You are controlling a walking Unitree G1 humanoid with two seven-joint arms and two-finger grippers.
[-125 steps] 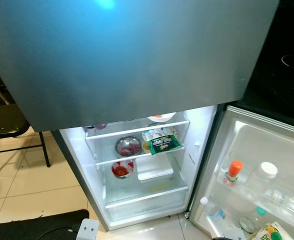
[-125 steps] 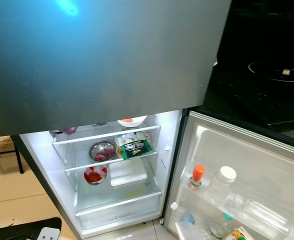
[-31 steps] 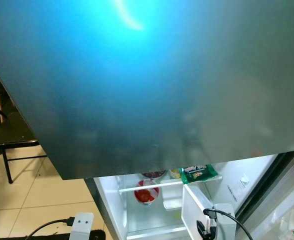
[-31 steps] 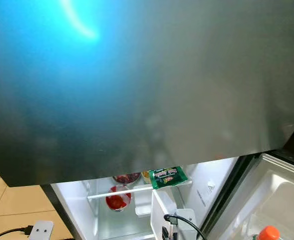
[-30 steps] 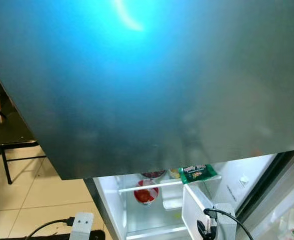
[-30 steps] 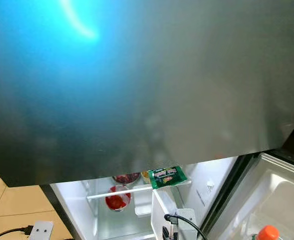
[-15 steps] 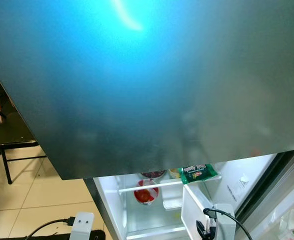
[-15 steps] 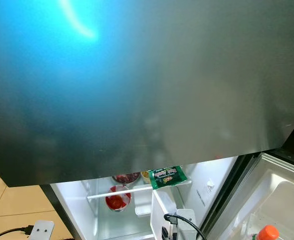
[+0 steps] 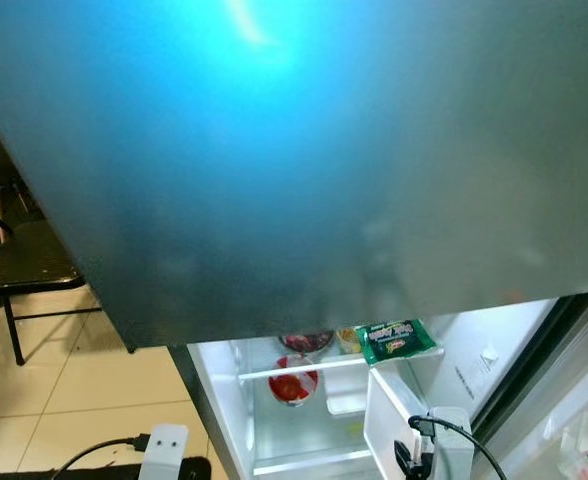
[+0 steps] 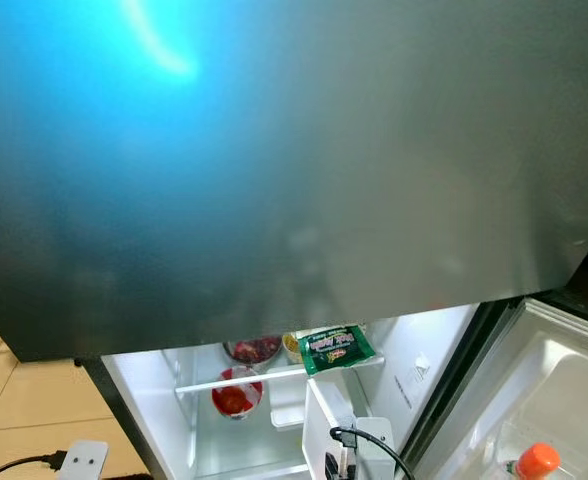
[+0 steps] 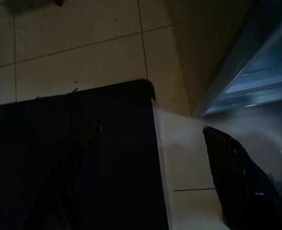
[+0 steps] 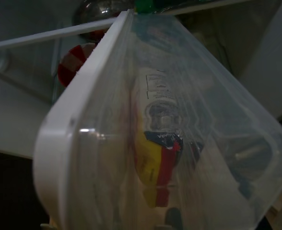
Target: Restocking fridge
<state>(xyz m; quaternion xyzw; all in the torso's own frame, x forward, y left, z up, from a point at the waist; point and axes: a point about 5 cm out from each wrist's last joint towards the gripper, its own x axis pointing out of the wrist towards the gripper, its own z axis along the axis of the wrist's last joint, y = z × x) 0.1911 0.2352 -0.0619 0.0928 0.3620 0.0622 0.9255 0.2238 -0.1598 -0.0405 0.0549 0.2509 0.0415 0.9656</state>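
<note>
Your right end effector (image 9: 414, 462) carries a clear lidded container (image 12: 170, 139), standing on edge just in front of the open fridge (image 9: 224, 400); whether its fingers clamp it you cannot tell, as they are hidden. The shelf (image 9: 304, 368) lies ahead and slightly to the left, the container's long side pointing into the compartment. A green packet (image 9: 396, 340) overhangs the shelf edge just above, and the freezer door (image 9: 294, 150) looms overhead, so room is tight. Your left end effector (image 11: 150, 158) hangs idle over the floor mat (image 11: 74, 158), fingers apart.
</note>
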